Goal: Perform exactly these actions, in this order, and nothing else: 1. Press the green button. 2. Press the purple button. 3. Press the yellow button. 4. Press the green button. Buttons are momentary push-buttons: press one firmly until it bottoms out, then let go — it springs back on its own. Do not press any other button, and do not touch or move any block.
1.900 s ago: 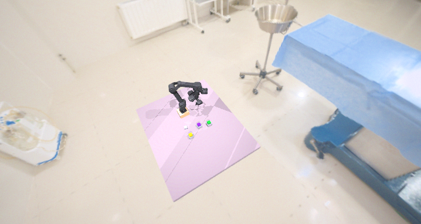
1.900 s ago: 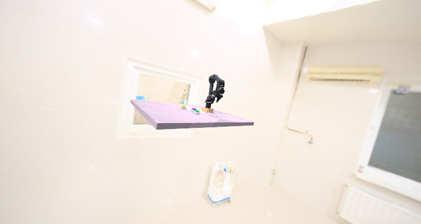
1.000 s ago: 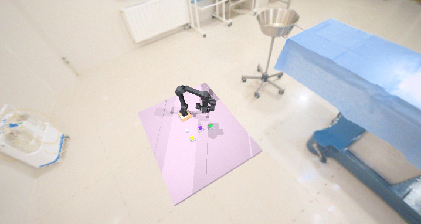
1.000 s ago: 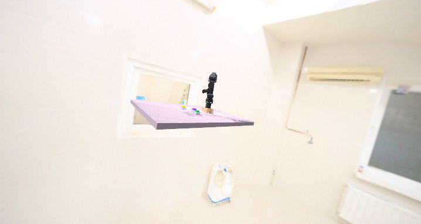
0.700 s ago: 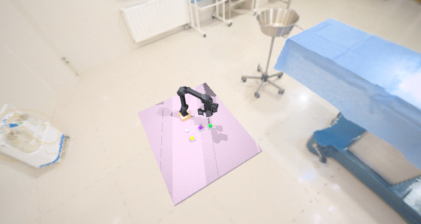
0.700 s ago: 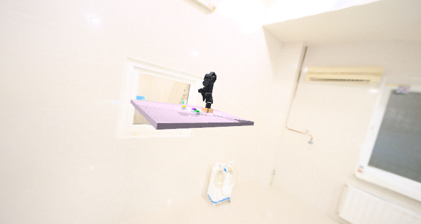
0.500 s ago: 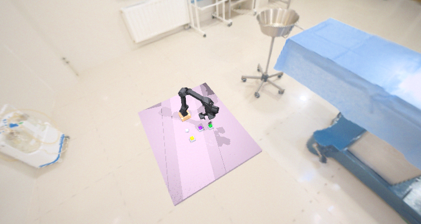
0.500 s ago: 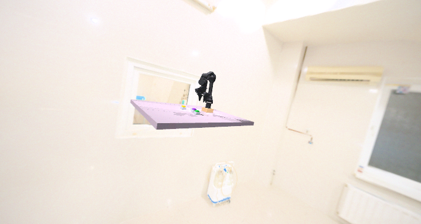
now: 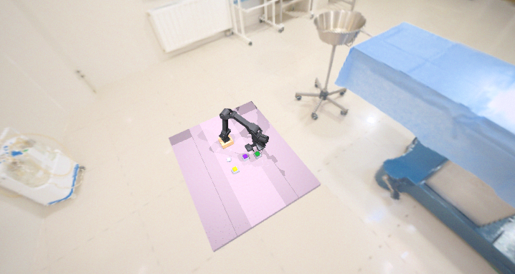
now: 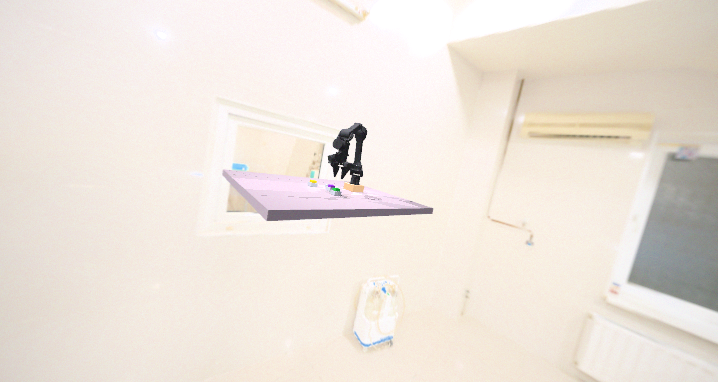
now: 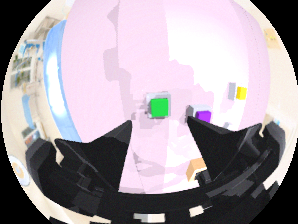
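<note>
The green button (image 9: 257, 153) (image 10: 336, 190) (image 11: 159, 107) sits on a pale base, just ahead of the space between the fingertips in the wrist view. My gripper (image 9: 254, 149) (image 10: 339, 176) (image 11: 160, 121) is open and empty, pointing down above the mat near the green button. The purple button (image 9: 244, 156) (image 10: 330, 186) (image 11: 203, 116) is beside the green one, close to the right fingertip in the wrist view. The yellow button (image 9: 234, 168) (image 10: 313, 182) (image 11: 241, 93) is farther away, beyond the purple one. All three caps look raised.
A small white block (image 9: 228, 159) lies on the pink board (image 9: 230, 214) (image 10: 351, 212) near the purple and yellow buttons. The arm's orange base (image 9: 226, 143) (image 10: 353, 188) (image 11: 195, 169) stands behind the buttons. Shadows of the arm fall across the board.
</note>
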Available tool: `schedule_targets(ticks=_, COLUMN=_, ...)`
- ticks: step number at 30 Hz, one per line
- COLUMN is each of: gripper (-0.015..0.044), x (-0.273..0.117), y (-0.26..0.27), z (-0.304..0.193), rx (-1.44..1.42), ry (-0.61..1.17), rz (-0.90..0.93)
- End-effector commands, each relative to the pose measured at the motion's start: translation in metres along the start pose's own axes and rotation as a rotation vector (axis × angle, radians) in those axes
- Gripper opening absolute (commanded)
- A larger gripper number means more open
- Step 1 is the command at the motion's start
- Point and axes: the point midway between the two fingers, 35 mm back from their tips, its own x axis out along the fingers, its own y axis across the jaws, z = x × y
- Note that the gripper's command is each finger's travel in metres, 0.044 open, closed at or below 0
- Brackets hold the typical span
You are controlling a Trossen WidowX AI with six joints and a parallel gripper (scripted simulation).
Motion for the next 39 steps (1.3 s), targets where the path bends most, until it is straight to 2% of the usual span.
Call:
schedule_targets(ticks=1, gripper=0.019, x=0.034, y=-0.004, z=-0.005, rx=-0.008, ry=0.026, rz=-0.02)
schedule_targets(ticks=8, gripper=0.002, x=0.034, y=-0.004, z=-0.005, rx=-0.008, ry=0.026, rz=-0.02)
schedule_targets(ticks=21, gripper=0.002, x=0.035, y=-0.004, z=-0.005, rx=-0.008, ry=0.026, rz=-0.02)
schedule_targets(ticks=39, gripper=0.002, x=0.065, y=-0.005, z=-0.006, rx=-0.008, ry=0.026, rz=-0.02)
